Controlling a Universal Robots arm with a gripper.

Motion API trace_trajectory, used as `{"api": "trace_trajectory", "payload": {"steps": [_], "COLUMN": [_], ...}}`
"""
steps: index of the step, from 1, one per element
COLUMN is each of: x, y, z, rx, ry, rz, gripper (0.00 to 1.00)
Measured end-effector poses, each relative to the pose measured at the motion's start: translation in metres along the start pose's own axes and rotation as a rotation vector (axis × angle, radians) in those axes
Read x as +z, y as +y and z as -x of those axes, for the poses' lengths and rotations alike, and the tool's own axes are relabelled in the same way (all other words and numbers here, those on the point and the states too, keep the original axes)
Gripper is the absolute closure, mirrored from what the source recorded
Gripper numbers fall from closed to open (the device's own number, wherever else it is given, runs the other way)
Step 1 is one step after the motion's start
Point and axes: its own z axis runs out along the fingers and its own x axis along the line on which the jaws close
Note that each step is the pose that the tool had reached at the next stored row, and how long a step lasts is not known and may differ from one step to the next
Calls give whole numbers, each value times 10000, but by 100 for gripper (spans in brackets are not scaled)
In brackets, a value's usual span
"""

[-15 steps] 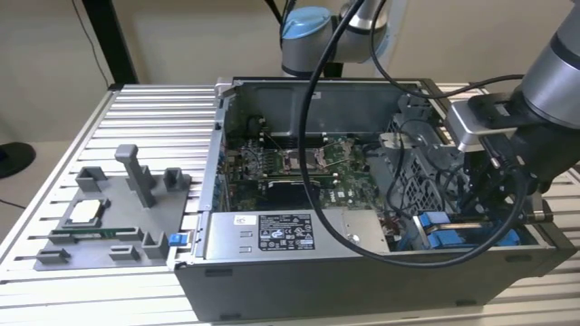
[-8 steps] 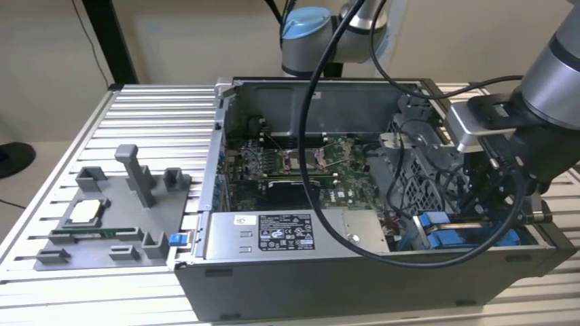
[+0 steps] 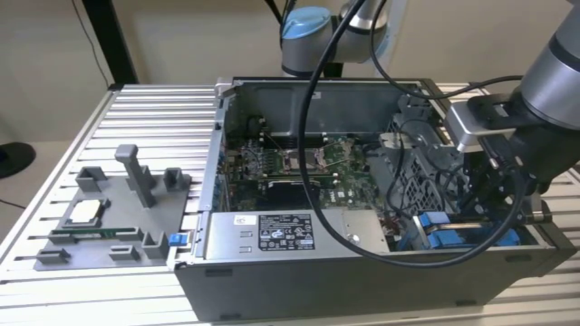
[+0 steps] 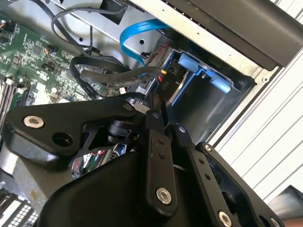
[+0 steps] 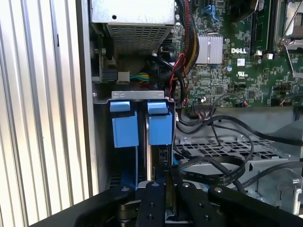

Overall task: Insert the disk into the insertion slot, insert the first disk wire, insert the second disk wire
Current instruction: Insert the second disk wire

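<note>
Gripper (image 5: 166, 189): fingers nearly together, pinching a black wire connector (image 4: 160, 87) just above the disk (image 5: 163, 156). Disk: seated edge-up in insertion slot (image 4: 208, 101), blue frame tabs (image 5: 159, 123) showing, at case near corner, exterior view's right. Blue flat cable (image 4: 135, 35) looped near. Grey PSU box (image 3: 272, 234) to exterior view's left of slot.

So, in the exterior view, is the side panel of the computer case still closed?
No. The computer case lies open on top, so the green motherboard inside shows plainly.
</note>
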Motion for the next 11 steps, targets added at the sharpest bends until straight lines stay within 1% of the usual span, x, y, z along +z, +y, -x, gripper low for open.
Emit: {"api": "trace_trajectory", "payload": {"steps": [6,11], "x": [4,0], "y": [0,0], "z": [4,4], "rx": [24,33], "ry": [-7,5], "rz": [-3,-5], "gripper": [100,100]}}
